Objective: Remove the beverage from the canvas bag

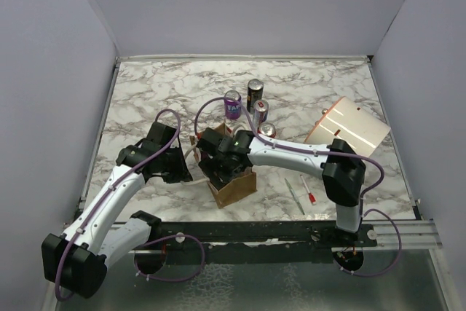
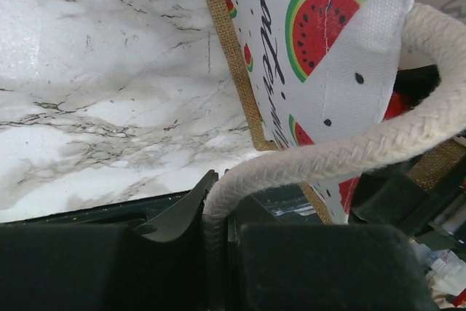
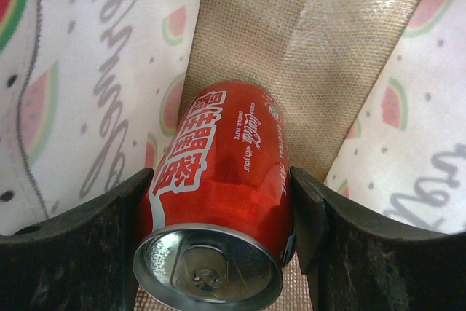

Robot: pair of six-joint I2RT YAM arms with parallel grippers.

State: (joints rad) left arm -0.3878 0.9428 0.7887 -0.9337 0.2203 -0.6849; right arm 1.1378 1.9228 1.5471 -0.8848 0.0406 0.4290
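The tan-brown canvas bag (image 1: 237,187) stands open near the table's middle front, its watermelon-print outer side facing the left wrist view. My left gripper (image 1: 189,172) is at the bag's left side, shut on the white rope handle (image 2: 342,152), which runs between its jaws (image 2: 218,198). My right gripper (image 1: 222,167) reaches down into the bag. In the right wrist view its two fingers (image 3: 116,238) press both sides of a red Coca-Cola can (image 3: 218,180) held roughly upright inside the bag. The can's wall is slightly dented.
Behind the bag stand a purple can (image 1: 232,105), a black can (image 1: 255,94) and two silver-topped cans (image 1: 261,111). A big cream cylinder with red lines (image 1: 348,126) lies at the right. Two pens (image 1: 295,196) lie to the right of the bag.
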